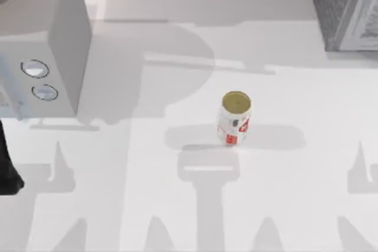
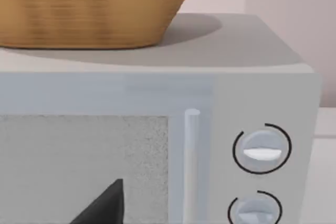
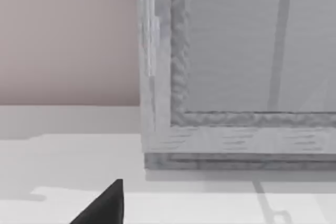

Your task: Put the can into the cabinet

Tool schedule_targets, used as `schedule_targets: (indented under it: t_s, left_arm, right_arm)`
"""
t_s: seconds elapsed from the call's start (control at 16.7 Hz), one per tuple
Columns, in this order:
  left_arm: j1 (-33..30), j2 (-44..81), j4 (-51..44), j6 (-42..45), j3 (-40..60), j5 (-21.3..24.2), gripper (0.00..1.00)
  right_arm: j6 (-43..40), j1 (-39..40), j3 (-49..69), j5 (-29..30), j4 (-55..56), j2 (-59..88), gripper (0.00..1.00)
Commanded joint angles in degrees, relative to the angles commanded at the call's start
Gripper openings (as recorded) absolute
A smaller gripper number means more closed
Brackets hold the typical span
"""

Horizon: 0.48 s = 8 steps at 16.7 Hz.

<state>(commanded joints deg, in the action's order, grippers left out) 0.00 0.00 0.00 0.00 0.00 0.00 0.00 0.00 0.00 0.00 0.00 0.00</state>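
Observation:
The can (image 1: 235, 119), white with red markings and a dull gold top, stands upright near the middle of the white table (image 1: 283, 205), with nothing touching it. The cabinet (image 1: 348, 10) is a grey textured box at the far right corner. In the right wrist view its framed front (image 3: 236, 77) is close ahead, and a black tip of my right gripper (image 3: 102, 208) shows low in that frame. A dark part of my left arm (image 1: 7, 163) sits at the table's left edge. A black tip of my left gripper (image 2: 102, 208) faces the microwave door.
A pale grey microwave (image 1: 59, 51) with two round knobs (image 2: 261, 148) stands at the far left. A woven basket (image 2: 89, 9) rests on top of it. Open table lies between the can and the cabinet.

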Motion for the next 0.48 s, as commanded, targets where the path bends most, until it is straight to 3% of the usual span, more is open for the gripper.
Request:
schedule_targets:
  t_s: [0.48]
  left_arm:
    - [0.0,0.0,0.0,0.0,0.0,0.0,1.00]
  right_arm:
    - [0.2,3.9,4.0,3.5,7.6,6.8,1.00]
